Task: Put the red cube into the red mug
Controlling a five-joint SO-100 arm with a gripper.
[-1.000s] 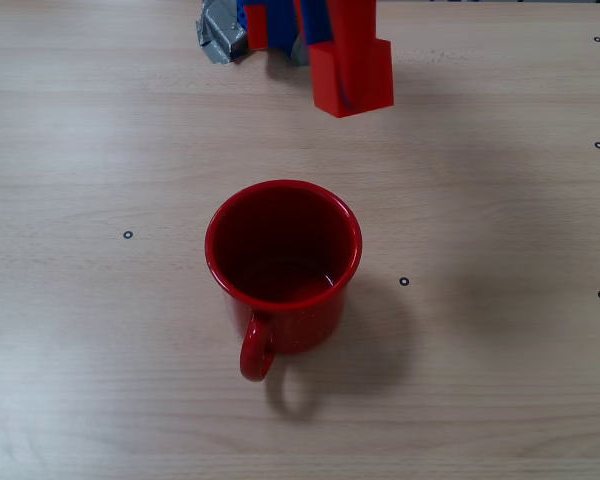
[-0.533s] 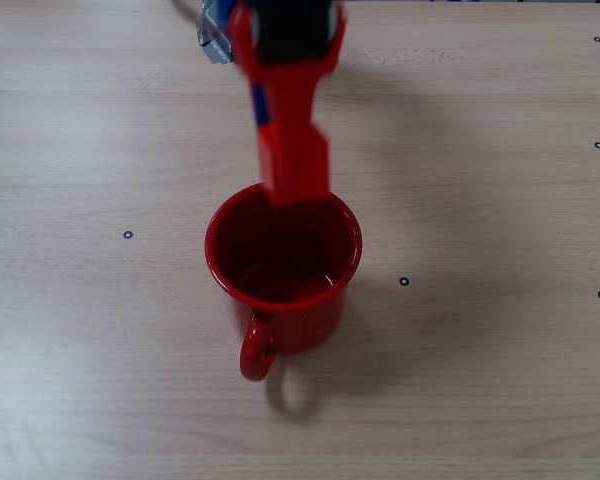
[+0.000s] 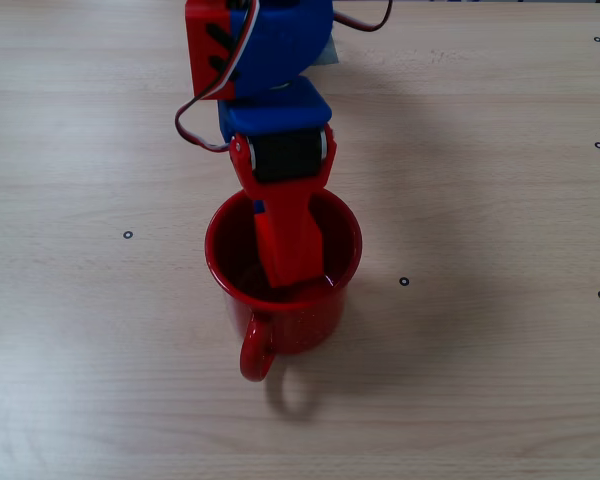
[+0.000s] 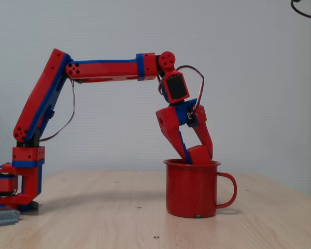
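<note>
The red mug [image 3: 290, 310] stands upright mid-table, its handle [image 3: 255, 350] toward the near edge in the overhead fixed view and to the right [image 4: 227, 191] in the side fixed view. My gripper [image 4: 198, 156] points down at the mug's mouth, fingertips level with the rim [image 4: 192, 163]. It is shut on the red cube [image 4: 201, 153], which shows between the fingers just above the rim. From overhead the gripper [image 3: 295, 272] covers much of the opening, and its red finger [image 3: 290, 240] partly hides the cube.
The arm's base [image 4: 26, 176] stands at the table's left end in the side fixed view, beside a grey object [image 4: 2, 217]. Small black dots [image 3: 404, 281] mark the light wooden table [image 3: 500, 380].
The gripper has come from the table's far edge toward the mug and lowered over it. Its tips now sit in the mug's mouth. The mug has not moved.
</note>
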